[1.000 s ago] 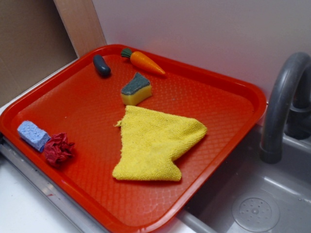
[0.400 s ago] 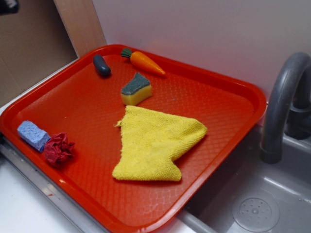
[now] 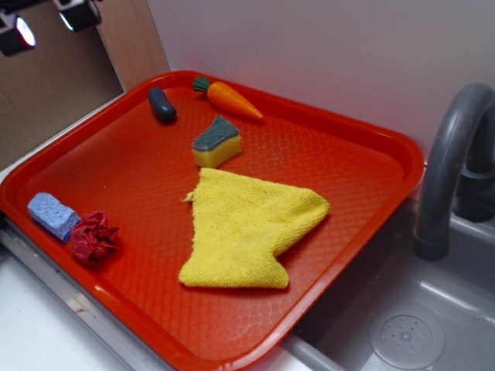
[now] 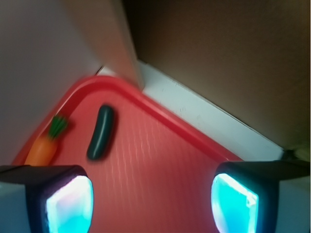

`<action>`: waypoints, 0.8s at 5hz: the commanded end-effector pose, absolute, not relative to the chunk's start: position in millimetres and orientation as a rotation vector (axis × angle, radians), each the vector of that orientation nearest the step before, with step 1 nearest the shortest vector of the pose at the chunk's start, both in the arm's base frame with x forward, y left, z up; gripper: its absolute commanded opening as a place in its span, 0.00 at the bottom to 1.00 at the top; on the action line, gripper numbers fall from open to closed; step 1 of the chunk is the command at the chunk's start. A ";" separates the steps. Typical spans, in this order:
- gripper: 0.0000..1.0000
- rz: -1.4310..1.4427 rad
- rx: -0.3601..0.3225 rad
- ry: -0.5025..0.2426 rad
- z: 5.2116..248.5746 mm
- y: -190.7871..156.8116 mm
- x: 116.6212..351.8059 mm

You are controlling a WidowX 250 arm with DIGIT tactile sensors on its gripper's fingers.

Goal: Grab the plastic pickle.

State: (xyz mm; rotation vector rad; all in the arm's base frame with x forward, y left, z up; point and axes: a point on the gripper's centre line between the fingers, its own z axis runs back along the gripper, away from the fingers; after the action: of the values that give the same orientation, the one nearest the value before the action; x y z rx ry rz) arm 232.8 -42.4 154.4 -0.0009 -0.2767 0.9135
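The plastic pickle, small, dark and oblong, lies in the far left corner of the red tray. In the wrist view the pickle lies ahead and to the left, beside the carrot. My gripper hangs at the top left of the exterior view, high above the tray's left edge and well short of the pickle. Its jaws stand wide apart, and between the fingertips only bare tray shows; the gripper holds nothing.
An orange carrot lies right of the pickle, and a yellow sponge with a green top sits nearer. A yellow cloth covers mid-tray. A blue sponge and red crumpled piece sit front left. Sink and faucet stand right.
My gripper has come into the exterior view at the top left corner, moving right and down. Nothing on the tray has moved.
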 end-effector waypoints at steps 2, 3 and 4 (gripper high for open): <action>1.00 0.960 0.034 -0.355 89.2 -37.6 294.1; 1.00 0.950 0.039 -0.330 68.1 -40.4 304.7; 1.00 0.935 0.051 -0.325 49.6 -51.0 317.2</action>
State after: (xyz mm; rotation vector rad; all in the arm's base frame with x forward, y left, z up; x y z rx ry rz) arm 307.2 -54.1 30.6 0.0953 -0.2762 0.9273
